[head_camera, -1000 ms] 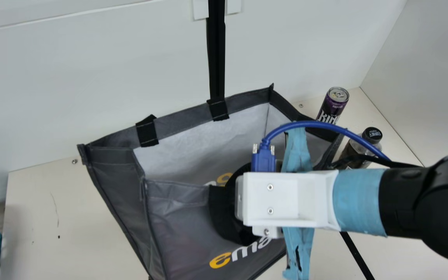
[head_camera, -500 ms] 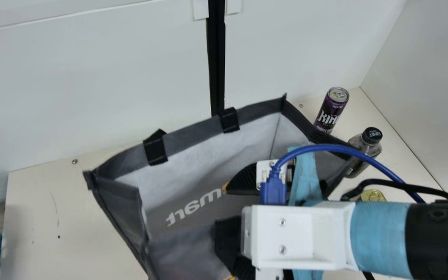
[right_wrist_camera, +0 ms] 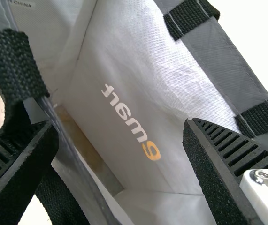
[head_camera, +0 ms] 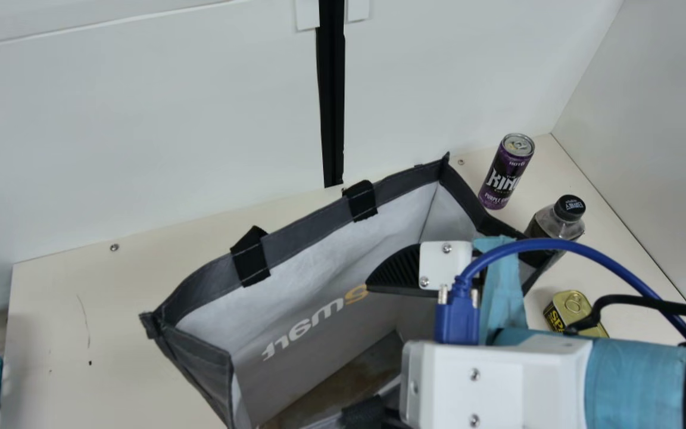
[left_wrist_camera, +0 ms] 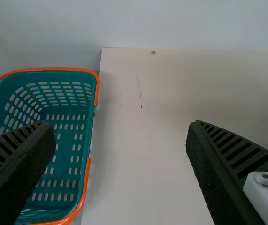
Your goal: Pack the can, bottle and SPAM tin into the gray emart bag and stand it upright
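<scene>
The gray emart bag (head_camera: 319,319) stands open-mouthed mid-table, with its inner wall and floor showing. At its near rim, my right gripper (head_camera: 359,348) is open, one finger over the inside and the other by the near strap. In the right wrist view, the bag's near edge passes between the spread fingers of my right gripper (right_wrist_camera: 119,125), beside the inner wall (right_wrist_camera: 148,108). Right of the bag stand the purple can (head_camera: 505,173) and the dark-capped bottle (head_camera: 560,220); the SPAM tin (head_camera: 572,307) lies nearer, partly behind a cable. My left gripper (left_wrist_camera: 119,129) is open over the table.
A teal basket with an orange rim (left_wrist_camera: 92,89) sits at the table's left end, partly beneath one left finger. White walls (head_camera: 140,149) rise behind and at the right. A black strip (head_camera: 332,95) runs down the back wall behind the bag.
My right gripper has moved toward the near side and right. The bag's far rim has come down and nearer, its mouth shows wider, and the SPAM tin has come further into sight from behind the arm.
</scene>
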Tool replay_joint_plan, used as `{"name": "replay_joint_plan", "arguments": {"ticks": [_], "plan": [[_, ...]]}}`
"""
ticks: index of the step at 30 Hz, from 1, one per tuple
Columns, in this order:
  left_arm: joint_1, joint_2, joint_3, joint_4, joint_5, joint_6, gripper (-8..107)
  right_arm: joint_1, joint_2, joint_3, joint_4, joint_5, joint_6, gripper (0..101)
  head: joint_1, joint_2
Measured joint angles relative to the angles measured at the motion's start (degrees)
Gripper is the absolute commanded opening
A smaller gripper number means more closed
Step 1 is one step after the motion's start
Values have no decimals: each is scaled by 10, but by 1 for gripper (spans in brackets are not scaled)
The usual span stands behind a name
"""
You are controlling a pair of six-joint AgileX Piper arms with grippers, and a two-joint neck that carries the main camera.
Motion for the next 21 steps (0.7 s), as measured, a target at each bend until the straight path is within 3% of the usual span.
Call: {"name": "replay_joint_plan", "arguments": {"ticks": [9, 21], "plan": [[0, 0, 0, 0, 0, 0, 90, -8, -7, -14, -10, -1, 0, 95, 0, -1], [0, 0, 0, 0, 0, 0, 90, -9, -7, -63, -21, -1, 21, 95, 0, -1]]}}
